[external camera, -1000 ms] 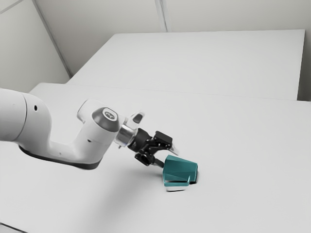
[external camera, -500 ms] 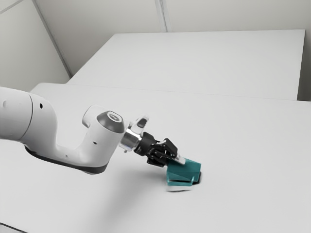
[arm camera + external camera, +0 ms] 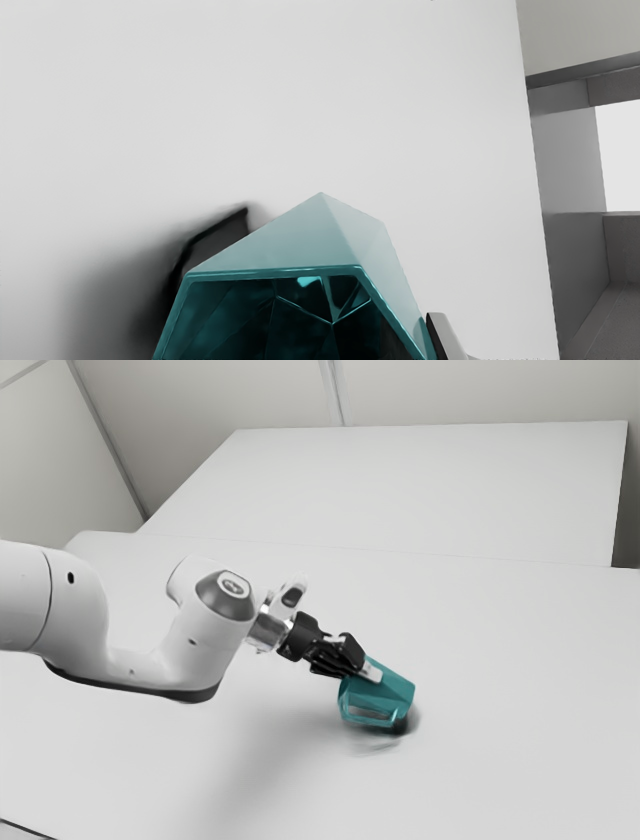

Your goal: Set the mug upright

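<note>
Gleaming in hard, flat facets, the teal mug looks like cut glass above the smooth, pale table. The black gripper has it pinched by the wall, one finger inside and one outside. The mug is tilted well off upright, its open mouth facing back to the arm, its long axis running away toward its base at the exterior view's right. Whether it touches the table, I can't tell.
</note>
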